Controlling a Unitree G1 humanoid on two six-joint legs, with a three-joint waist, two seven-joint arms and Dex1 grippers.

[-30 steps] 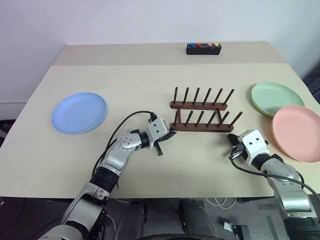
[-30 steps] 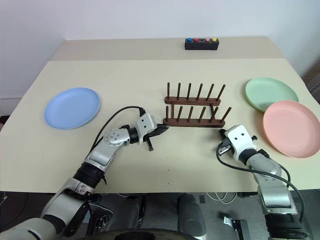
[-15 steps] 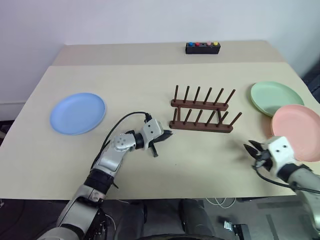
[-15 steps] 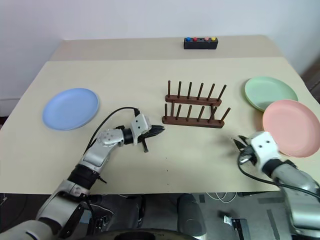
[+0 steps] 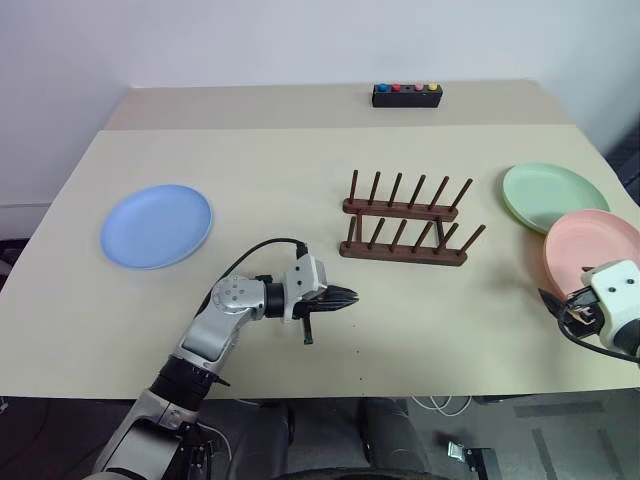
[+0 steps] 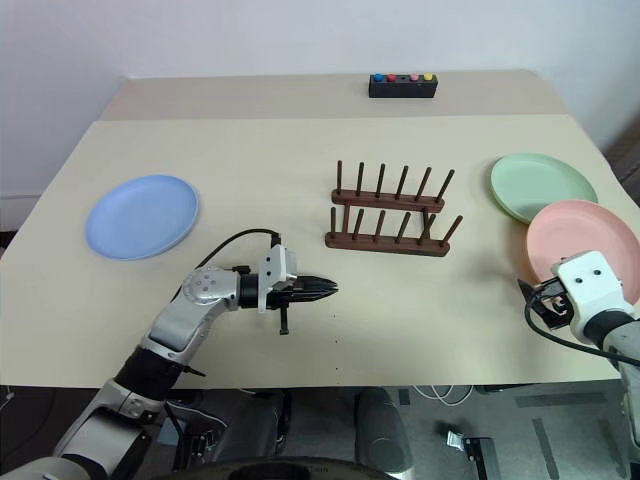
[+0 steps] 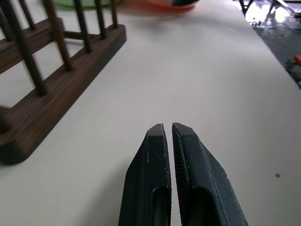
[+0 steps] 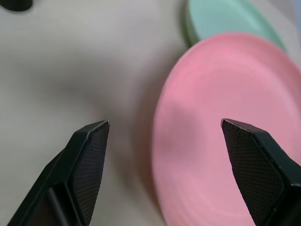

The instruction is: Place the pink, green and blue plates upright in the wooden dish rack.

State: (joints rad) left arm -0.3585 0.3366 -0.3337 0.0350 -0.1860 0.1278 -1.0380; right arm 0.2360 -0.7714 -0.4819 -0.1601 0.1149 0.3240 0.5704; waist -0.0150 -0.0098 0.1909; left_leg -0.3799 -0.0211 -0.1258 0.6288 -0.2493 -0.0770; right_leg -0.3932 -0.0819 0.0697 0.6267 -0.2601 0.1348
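Beige table (image 5: 250, 160): blue plate (image 5: 156, 225) left, wooden dish rack (image 5: 405, 232) centre, green plate (image 5: 553, 196) and pink plate (image 5: 590, 250) right, touching; black button box (image 5: 407, 95) far edge.

Open table (image 5: 300, 180) lies between my blue plate (image 5: 156, 225) and the empty wooden dish rack (image 5: 405, 232); on the right, pink plate (image 5: 592, 250) overlaps green plate (image 5: 550, 195), crowding that edge.

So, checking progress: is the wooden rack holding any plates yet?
Empty. The wooden rack shows bare pegs; pink plate, green plate and blue plate lie flat.
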